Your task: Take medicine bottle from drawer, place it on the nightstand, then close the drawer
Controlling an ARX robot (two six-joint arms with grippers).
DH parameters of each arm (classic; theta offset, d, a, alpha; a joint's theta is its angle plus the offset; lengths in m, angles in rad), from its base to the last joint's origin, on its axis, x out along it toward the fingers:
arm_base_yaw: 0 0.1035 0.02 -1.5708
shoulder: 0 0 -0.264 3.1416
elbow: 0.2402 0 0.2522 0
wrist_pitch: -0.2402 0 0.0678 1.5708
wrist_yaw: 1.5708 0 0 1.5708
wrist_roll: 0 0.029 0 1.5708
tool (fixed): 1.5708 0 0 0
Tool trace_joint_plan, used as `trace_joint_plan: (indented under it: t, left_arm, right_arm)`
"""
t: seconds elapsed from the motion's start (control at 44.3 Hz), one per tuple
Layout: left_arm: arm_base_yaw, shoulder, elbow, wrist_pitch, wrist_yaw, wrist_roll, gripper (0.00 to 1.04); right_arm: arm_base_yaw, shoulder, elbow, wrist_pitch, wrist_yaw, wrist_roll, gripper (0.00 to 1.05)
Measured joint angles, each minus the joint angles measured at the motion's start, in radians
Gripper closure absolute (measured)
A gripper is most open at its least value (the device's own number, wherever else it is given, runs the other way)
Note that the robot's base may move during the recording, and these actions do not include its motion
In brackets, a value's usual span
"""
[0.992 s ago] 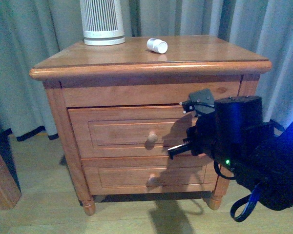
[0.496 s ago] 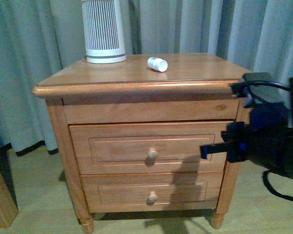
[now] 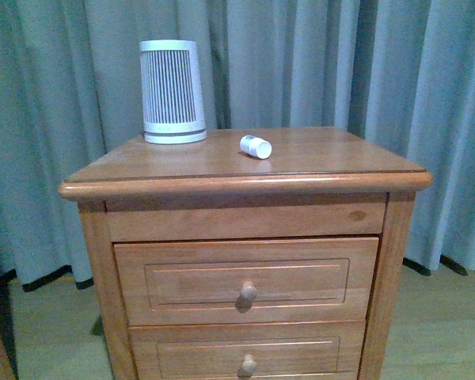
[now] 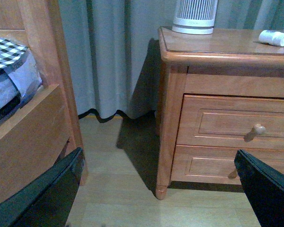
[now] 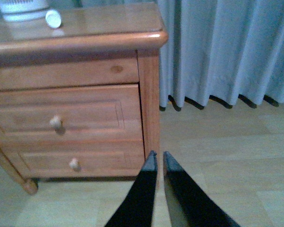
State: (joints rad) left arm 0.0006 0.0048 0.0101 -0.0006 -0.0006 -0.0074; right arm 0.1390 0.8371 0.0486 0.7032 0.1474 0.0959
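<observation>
Nightstand (image 3: 317,162) top: white medicine bottle (image 3: 255,146) on side; drawer (image 3: 245,279) flush. Left tool (image 4: 156,189) spread, right tool (image 5: 157,161) pinched, empty.

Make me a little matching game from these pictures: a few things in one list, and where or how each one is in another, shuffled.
Things:
1. small white medicine bottle
2. white tapered ribbed-grille device
3. upper orange-brown wooden drawer
4. right gripper

States:
A. standing upright at the back of the nightstand top
B. pushed fully shut
C. lying on its side on the nightstand top
D. fingertips almost together, holding nothing

Pairs: 1-C, 2-A, 3-B, 4-D
</observation>
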Motion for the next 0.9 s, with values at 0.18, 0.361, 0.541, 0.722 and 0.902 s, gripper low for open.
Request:
trace_joint_plan:
  t: [0.18, 0.361, 0.541, 0.722, 0.902]
  left_arm:
    - [0.000, 0.000, 0.000, 0.000, 0.000, 0.000, 0.06]
    - [0.000, 0.000, 0.000, 0.000, 0.000, 0.000, 0.06]
    - [0.000, 0.000, 0.000, 0.000, 0.000, 0.000, 0.06]
    - [0.000, 0.000, 0.000, 0.000, 0.000, 0.000, 0.06]
    - [0.000, 0.000, 0.000, 0.000, 0.000, 0.000, 0.06]
  right_arm:
    - [-0.047, -0.755, -0.035, -0.666, -0.100, -0.077, 1.01]
    - [-0.133, -0.827, -0.035, -0.700, -0.145, -0.089, 1.01]
    - [-0.135, -0.829, -0.035, -0.700, -0.145, -0.090, 1.01]
    - [-0.135, -0.830, -0.035, -0.700, -0.145, -0.090, 1.01]
    - [-0.135, -0.830, -0.035, -0.700, -0.145, -0.092, 0.98]
